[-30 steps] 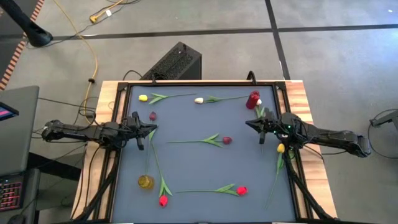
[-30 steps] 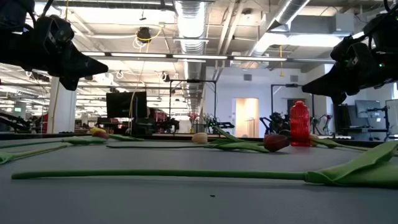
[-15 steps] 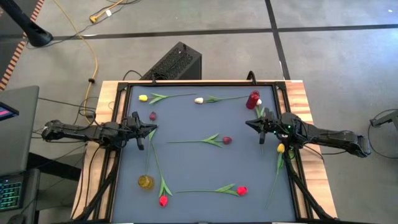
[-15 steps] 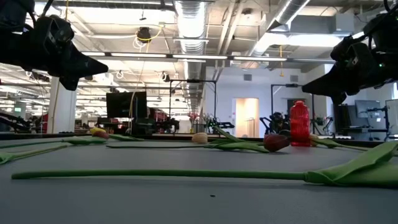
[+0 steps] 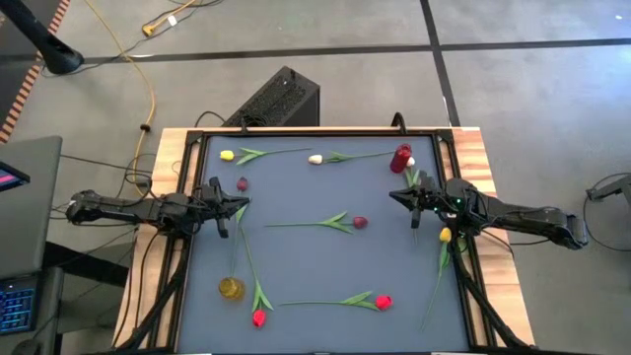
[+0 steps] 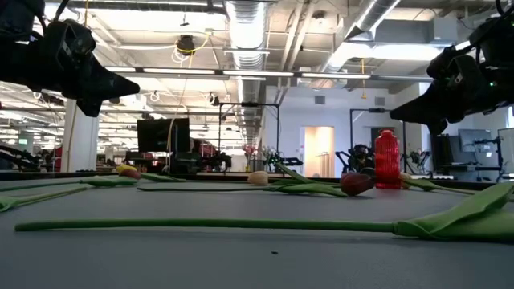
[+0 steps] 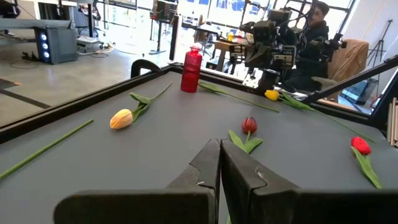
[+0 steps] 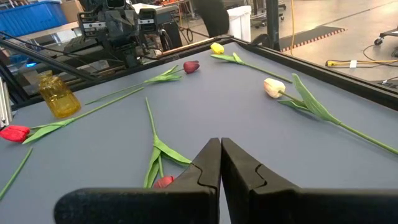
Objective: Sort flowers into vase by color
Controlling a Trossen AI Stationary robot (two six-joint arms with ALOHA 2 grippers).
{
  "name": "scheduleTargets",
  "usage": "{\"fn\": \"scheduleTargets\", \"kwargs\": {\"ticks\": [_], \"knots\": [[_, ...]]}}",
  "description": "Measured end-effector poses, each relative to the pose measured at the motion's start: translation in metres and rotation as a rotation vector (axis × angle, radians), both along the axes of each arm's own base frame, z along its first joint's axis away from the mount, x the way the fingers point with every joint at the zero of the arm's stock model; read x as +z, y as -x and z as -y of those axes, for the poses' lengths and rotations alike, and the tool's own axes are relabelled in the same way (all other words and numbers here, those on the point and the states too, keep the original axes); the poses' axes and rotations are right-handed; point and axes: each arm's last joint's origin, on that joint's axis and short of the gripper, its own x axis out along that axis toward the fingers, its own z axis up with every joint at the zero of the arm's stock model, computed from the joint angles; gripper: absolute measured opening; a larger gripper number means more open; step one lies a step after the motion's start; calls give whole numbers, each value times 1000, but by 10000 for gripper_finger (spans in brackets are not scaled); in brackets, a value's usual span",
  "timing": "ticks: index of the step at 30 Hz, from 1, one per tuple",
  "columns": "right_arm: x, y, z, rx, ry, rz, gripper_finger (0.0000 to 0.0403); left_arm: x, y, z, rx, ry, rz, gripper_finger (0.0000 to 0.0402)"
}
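Stock on the counter (image 5: 296, 237): tulips lying loose, none yet in the red vase (image 5: 400, 158) or yellow vase (image 5: 230, 288). Your left pincer (image 5: 240, 205) and right pincer (image 5: 394, 197) hover shut and empty. Open the left first, then close on the dark red tulip (image 5: 359, 223) by mid-stem, keeping clear of leaves.

No readable text, no labels, brands, numbers or signs — nothing legible on any surface.
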Motion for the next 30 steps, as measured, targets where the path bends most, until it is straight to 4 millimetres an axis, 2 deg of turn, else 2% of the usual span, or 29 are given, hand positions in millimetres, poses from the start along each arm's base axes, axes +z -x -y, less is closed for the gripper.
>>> {"fn": "scheduleTargets", "kwargs": {"ticks": [9, 16, 19, 30], "knots": [[0, 0, 0, 0, 0, 1, 40, 0, 0, 0, 8, 23, 8, 0], [0, 0, 0, 0, 0, 1, 40, 2, 0, 0, 17, 471, 165, 0], [0, 0, 0, 0, 0, 1, 40, 1, -1, 2, -25, 608, 180, 0], [2, 0, 0, -2, 4, 18, 40, -1, -1, 2, -15, 701, 193, 0]]}}
